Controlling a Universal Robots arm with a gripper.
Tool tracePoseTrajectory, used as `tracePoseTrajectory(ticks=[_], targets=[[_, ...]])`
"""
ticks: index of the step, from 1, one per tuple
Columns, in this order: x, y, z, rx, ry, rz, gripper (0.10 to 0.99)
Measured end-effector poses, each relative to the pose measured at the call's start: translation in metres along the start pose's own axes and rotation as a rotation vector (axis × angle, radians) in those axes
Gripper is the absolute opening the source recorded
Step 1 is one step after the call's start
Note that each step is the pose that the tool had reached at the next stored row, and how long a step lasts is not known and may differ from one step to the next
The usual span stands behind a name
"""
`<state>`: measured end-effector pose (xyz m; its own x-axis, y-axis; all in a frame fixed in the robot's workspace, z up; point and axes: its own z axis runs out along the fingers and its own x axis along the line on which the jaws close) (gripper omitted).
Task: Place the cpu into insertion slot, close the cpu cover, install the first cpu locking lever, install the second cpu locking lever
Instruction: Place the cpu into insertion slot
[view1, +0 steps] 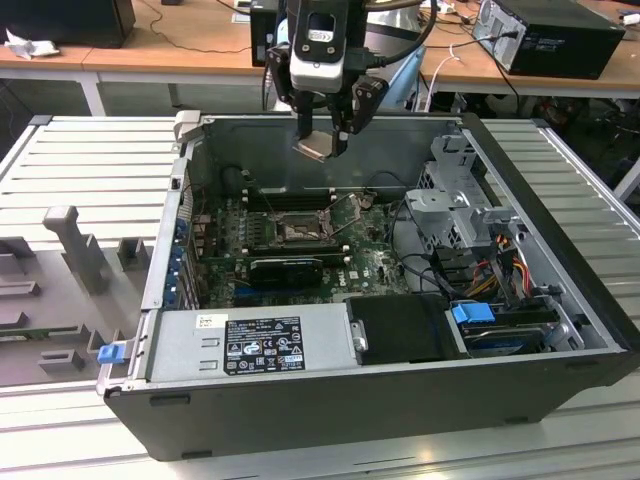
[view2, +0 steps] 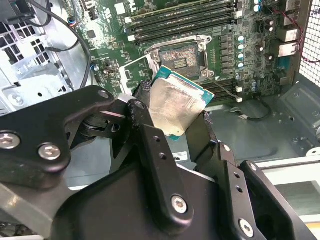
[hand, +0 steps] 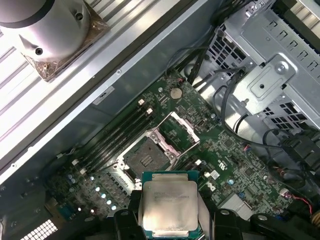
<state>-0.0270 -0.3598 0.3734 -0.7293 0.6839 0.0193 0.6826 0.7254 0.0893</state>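
Observation:
My gripper (view1: 322, 140) hangs above the open computer case, shut on the cpu (view1: 317, 149), a flat silvery square chip with a green edge. In the second wrist view the cpu (view2: 175, 106) (hand: 169, 202) sits tilted between the black fingers (view2: 146, 122). The insertion slot (view1: 298, 232) (hand: 146, 158) (view2: 181, 59) lies uncovered on the green motherboard, well below the chip and a little toward the case front. Its cpu cover (hand: 178, 132) (view2: 133, 71) stands swung open beside the socket.
Long black memory slots (view1: 285, 197) run just behind the socket. A metal drive cage (view1: 465, 205) with cables fills the exterior view's right side of the case. The grey power supply (view1: 255, 345) lies along the front wall. The case walls (view1: 190, 200) enclose the board.

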Motion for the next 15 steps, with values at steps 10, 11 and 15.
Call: tracePoseTrajectory(ticks=[10, 11, 15], targets=[[0.0000, 0.0000, 0.0000, -0.001, -0.0058, 0.065, 0.529], [0.0000, 0.0000, 0.0000, -0.001, -0.0064, 0.071, 0.529], [0.0000, 0.0000, 0.0000, -0.002, -0.0083, 0.093, 0.529]])
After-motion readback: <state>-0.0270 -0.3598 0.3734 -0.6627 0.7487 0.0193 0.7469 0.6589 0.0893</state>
